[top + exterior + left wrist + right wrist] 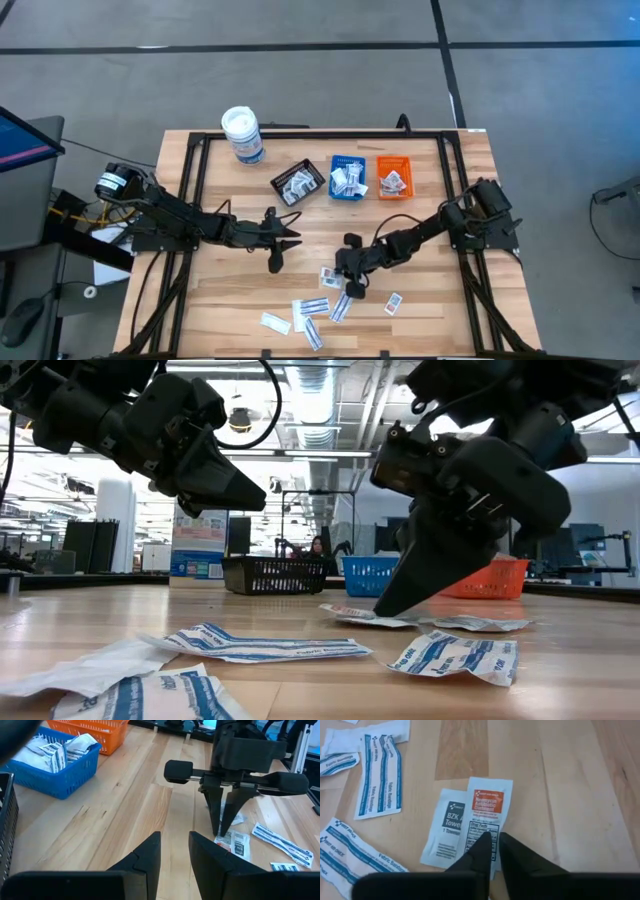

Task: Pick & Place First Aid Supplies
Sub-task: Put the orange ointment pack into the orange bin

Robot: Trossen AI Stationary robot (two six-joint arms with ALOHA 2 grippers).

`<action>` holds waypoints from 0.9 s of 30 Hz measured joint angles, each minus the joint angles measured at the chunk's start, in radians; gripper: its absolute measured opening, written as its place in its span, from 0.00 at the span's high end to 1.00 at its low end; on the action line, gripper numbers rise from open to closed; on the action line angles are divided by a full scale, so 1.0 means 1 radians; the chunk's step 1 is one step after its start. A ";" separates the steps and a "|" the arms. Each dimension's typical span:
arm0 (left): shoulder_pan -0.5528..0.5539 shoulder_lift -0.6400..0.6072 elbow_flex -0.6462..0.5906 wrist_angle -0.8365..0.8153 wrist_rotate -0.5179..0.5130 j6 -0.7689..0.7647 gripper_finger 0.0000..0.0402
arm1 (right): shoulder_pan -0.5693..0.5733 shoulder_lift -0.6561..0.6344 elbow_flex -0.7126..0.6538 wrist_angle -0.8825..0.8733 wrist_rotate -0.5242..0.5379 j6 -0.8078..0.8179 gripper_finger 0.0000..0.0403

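The right tool (492,851) is reaching down to the counter (240,290), its fingers drawn narrow with only a slim gap between the tips. The tips are pressing on an orange-labelled packet (486,820), which is overlapping a dark-labelled towelette packet (446,832) lying just beside it. Neither packet is lifting off the wood, so whether the tool is actually pinching the orange-labelled packet cannot be told. In the low view the right tool (395,600) is touching its point to the edge of that flat pair.

More first aid supplies (310,315) are lying scattered near the right tool, on the side toward the counter's front edge: long blue-striped bandage packets (377,775) and a single small packet (393,303) a little apart.

The left tool (291,232) is hovering above bare wood, well apart from the right tool, its fingers (145,860) standing partly open and holding nothing.

Beyond both tools, the black tray (297,183), blue tray (347,176) and orange tray (393,177) are sitting in a row, each carrying packets, with a white canister (242,134) past the black one.
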 joint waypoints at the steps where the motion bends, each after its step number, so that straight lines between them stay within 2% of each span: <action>1: 0.000 0.000 0.000 0.000 0.000 0.000 0.75 | -0.002 0.000 0.000 0.000 -0.001 0.009 0.94; 5: 0.000 0.000 0.000 0.000 0.000 0.000 0.75 | -0.015 0.001 -0.001 0.000 -0.005 0.027 0.99; 11: 0.000 0.000 0.000 0.000 0.000 0.000 0.75 | -0.015 0.001 -0.001 0.001 -0.004 0.028 1.00; 19: 0.000 0.000 0.000 -0.001 0.000 0.000 0.75 | -0.015 -0.092 0.001 -0.040 0.001 0.025 1.00; 24: 0.000 0.000 0.000 -0.002 0.000 0.000 0.75 | -0.004 -0.137 0.003 -0.070 0.077 0.017 1.00; 27: 0.000 0.000 0.000 -0.003 0.000 0.000 0.75 | 0.007 -0.140 0.003 -0.065 0.165 -0.006 1.00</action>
